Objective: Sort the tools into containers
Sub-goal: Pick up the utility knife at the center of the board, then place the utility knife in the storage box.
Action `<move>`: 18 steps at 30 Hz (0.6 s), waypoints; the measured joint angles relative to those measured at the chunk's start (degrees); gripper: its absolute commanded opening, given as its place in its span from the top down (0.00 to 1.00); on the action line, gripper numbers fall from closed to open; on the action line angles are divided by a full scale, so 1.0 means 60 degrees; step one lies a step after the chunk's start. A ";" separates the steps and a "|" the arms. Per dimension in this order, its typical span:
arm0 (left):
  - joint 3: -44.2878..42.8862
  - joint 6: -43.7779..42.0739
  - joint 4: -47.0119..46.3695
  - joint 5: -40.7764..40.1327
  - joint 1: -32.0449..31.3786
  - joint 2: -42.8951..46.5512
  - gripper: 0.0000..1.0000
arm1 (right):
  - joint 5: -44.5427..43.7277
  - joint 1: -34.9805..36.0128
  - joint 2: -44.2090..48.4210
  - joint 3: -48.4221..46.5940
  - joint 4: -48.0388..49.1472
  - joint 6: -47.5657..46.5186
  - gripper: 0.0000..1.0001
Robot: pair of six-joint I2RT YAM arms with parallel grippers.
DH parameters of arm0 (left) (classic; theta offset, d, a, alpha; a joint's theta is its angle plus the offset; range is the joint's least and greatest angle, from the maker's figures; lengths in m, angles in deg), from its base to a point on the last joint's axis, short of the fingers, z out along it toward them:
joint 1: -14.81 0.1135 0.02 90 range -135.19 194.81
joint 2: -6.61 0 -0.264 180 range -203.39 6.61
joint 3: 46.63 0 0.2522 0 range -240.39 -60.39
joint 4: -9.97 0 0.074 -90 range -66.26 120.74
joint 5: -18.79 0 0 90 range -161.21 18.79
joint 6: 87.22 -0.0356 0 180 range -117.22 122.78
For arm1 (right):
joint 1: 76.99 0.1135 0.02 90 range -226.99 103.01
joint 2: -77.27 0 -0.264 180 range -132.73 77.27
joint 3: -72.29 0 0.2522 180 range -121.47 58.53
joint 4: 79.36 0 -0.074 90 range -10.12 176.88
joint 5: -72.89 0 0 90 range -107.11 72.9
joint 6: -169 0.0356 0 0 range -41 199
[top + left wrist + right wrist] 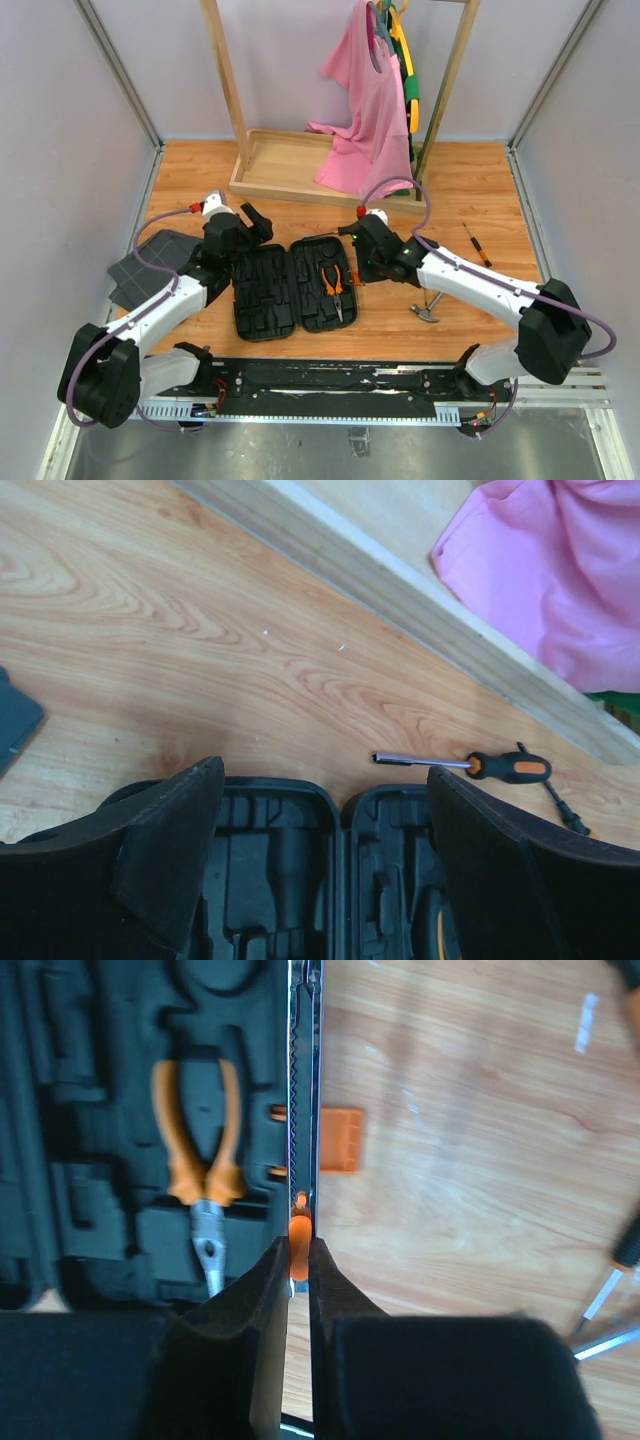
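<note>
The black tool case [290, 290] lies open on the wooden floor, with orange-handled pliers [333, 282] in its right half. My right gripper [362, 262] is shut on a thin black bar with an orange slider [303, 1080], held on edge over the case's right rim beside the orange latch [340, 1140]. The pliers [200, 1180] lie to its left. My left gripper [320, 780] is open and empty above the case's far edge [285, 805]. A screwdriver [480, 766] lies just beyond the case. A hammer [428, 308] and another screwdriver [476, 243] lie to the right.
A dark grey grid-patterned fabric [150, 265] lies left of the case. A wooden rack base [290, 165] with a pink shirt [365, 110] stands at the back. Grey walls close in both sides.
</note>
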 measured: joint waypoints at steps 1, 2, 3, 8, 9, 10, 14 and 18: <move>0.0011 0.0004 -0.0044 -0.0029 0.0000 -0.0117 0.15 | 0.0011 0.0197 -0.0095 -0.0211 0.0044 0.0098 0.95; 0.0022 0.0007 -0.0058 -0.0055 0.0000 -0.0219 0.16 | 0.0033 0.0368 -0.0211 -0.0393 0.0127 0.0215 0.95; 0.0051 0.0015 -0.0095 -0.0062 0.0004 -0.0302 0.16 | 0.0044 0.0503 -0.0321 -0.0532 0.0215 0.0291 0.95; 0.0138 0.0076 -0.0244 -0.0124 0.0004 -0.0576 0.18 | 0.0317 0.1049 -0.1198 -0.1093 0.0623 0.0860 0.94; 0.0138 0.0076 -0.0277 -0.0142 0.0004 -0.0616 0.20 | 0.0353 0.1115 -0.1384 -0.1173 0.0659 0.0940 0.94; 0.0138 0.0084 -0.0317 -0.0175 0.0004 -0.0652 0.21 | 0.0423 0.1224 -0.1657 -0.1315 0.0710 0.1035 0.95; 0.0175 0.0080 -0.0550 -0.0251 0.0004 -0.0790 0.21 | 0.0685 0.1555 -0.2619 -0.1898 0.0823 0.1246 0.94; 0.0299 0.0080 -0.0739 -0.0255 0.0007 -0.0849 0.21 | 0.0994 0.1789 -0.3395 -0.2412 0.0994 0.1333 0.94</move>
